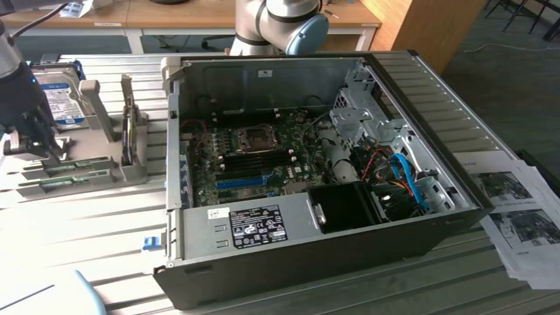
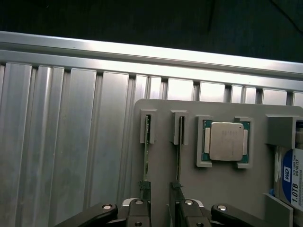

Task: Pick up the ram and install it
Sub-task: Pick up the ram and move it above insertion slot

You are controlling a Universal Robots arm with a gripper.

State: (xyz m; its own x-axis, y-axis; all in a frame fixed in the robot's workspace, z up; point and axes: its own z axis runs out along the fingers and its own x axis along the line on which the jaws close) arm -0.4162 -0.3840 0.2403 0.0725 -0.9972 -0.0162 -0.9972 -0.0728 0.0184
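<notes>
Tool (image 2: 161,196): released, jaws apart with nothing between them; it hangs low over the grey holder at the exterior view's left edge.
Fingers (image 2: 137,210): one on each side, each in line with the near end of one stick; whether they touch cannot be told.
Desk (image 2: 71,142): slatted aluminium, carrying the holder below the tool and the case beyond it.
Holder (image 2: 161,118): grey plate with slotted brackets, directly under the tool.
Ram (image 2: 147,156): thin green stick standing on edge in a holder slot, straight ahead of one finger, not gripped and not in the case.
Second stick (image 2: 179,156): same kind, parallel in the neighbouring slot, ahead of the other finger.
Processor (image 2: 226,141): lying flat between corner brackets on the holder, just beside the second stick, off to one side of the tool.
Hard drive (image 1: 57,98): silver with a blue-white label, upright in the holder, near the tool.
Computer case (image 1: 420,216): side open, lying on the desk, well apart from the tool toward the exterior view's right.
Motherboard (image 1: 254,157): exposed inside the case.
Blue slot (image 1: 240,182): on the motherboard's near edge.
Arm (image 1: 280,23): base behind the case.
Papers (image 1: 516,210): printed sheets, farthest from the tool.
</notes>
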